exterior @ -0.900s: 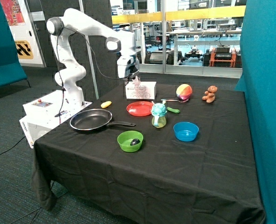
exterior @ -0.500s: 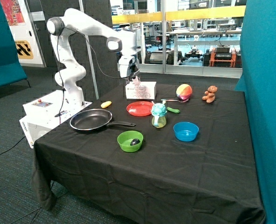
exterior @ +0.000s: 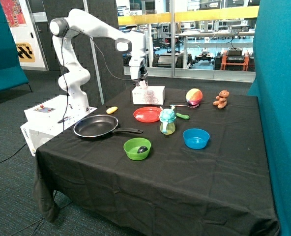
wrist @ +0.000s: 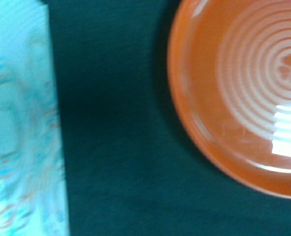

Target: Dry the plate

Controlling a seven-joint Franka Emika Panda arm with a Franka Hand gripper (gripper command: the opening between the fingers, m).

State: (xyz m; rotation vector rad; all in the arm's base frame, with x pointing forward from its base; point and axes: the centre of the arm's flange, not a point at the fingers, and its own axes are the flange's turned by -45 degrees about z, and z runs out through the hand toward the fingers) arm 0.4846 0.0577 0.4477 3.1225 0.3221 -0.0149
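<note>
Black cloth covers the table [exterior: 150, 182], with glass partitions and a workshop space behind it. From my station I see the arm reaching over the far edge, its gripper [exterior: 141, 80] hanging above the white tissue box [exterior: 148, 95], and a bit of tissue [exterior: 145, 86] seems to stand up from the box right under it. Whether the claw is apart, together or pinched on that tissue, I cannot tell; the wrist camera shows no part of it.

The red plate [exterior: 147, 114] lies flat on the cloth just in front of the tissue box, between the black frying pan [exterior: 96, 126] and the lidded cup [exterior: 167, 121]. Nearer the front edge sit the green bowl [exterior: 137, 148] and the blue bowl [exterior: 195, 138]. In the wrist view the plate [wrist: 244, 98], ringed inside and catching a bright glint, shows next to the patterned side of the box [wrist: 22, 128], with bare cloth between them.

I judge this to be the tissue-fetching step: nothing touches the plate yet, so the drying itself is not begun. Next I would want a tissue held firmly and pulled clear of the box, then carried the short way forward and lowered onto the plate's face for wiping.
</note>
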